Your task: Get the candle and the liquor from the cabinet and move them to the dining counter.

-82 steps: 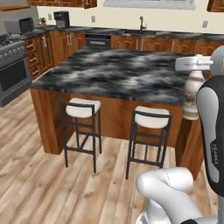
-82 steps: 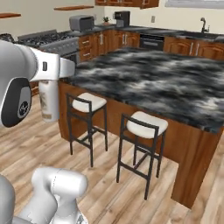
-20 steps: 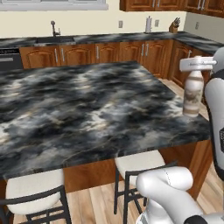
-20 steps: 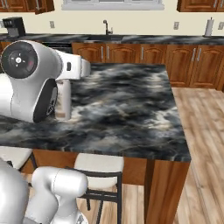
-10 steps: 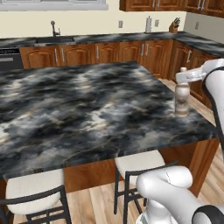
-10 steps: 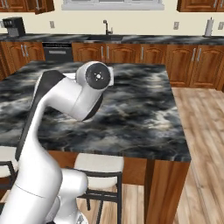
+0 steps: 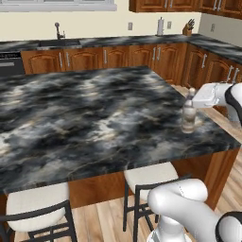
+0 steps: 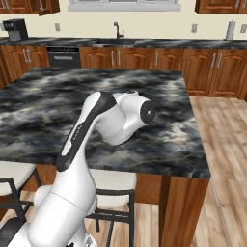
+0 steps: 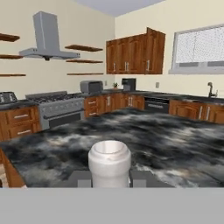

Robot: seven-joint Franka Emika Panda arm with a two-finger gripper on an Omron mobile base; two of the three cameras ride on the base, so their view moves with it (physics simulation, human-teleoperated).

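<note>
Liquor (image 7: 188, 113): small opaque whitish bottle with tan-brown bands, narrow neck, pale cap; contents cannot be made out. No label or writing legible on it. It stands upright over the right end of the dining counter (image 7: 85, 113), near the right edge; its base looks to be at or just above the stone, and contact cannot be judged.

Pincer (image 7: 194, 100): reaches in from the right at the bottle's neck, closed down tight on the liquor just below the cap. In the hand view the pale cylindrical cap (image 9: 109, 159) with a round rimmed top sits between the two dark finger tips (image 9: 80, 179), one to each side and pressed against it.

Dining counter top: glossy marbled stone, black, grey and white in cloudy patches, squared edges, on a reddish-brown wooden base. Two stools (image 7: 151, 176) with cream padded seats and thin dark metal frames are tucked under the near edge.

Background: wall worktop of the same marbling over reddish-brown raised-panel base cabinets (image 7: 118, 59) with short grey handles; a faucet (image 7: 58, 30) at the back wall. In the hand view, a steel range hood (image 9: 47, 41) hangs above a stove (image 9: 57, 107), with wooden wall cabinets (image 9: 135, 52) beside a window (image 9: 199, 48).
</note>
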